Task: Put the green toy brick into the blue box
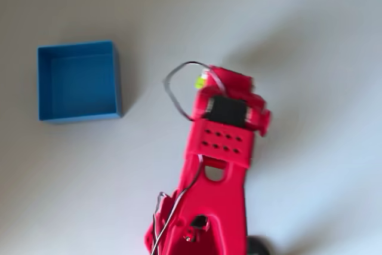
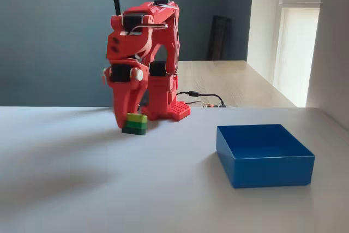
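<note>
The green toy brick (image 2: 134,123) is held above the white bench (image 2: 82,189) right at the tips of the red arm's jaws (image 2: 126,119). The blue box (image 2: 264,155) sits well apart, with open bench between and around both.

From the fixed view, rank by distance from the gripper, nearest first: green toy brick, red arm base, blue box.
1. The green toy brick: right at the gripper tips.
2. The red arm base: just behind, to the picture's right.
3. The blue box: farthest, toward the lower right.
</note>
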Action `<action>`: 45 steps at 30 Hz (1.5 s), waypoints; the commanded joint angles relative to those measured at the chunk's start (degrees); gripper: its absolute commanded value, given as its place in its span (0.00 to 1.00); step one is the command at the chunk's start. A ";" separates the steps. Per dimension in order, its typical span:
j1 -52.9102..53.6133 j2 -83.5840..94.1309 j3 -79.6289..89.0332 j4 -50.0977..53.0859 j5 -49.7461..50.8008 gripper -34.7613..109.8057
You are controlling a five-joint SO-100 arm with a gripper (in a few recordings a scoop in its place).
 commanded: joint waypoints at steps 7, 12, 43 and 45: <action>-17.14 1.32 -9.93 -3.16 -0.18 0.24; -24.08 1.05 -15.21 -4.39 -1.23 0.24; -43.77 0.62 3.08 -22.32 -2.90 0.26; -44.03 0.62 3.08 -22.32 -2.46 0.31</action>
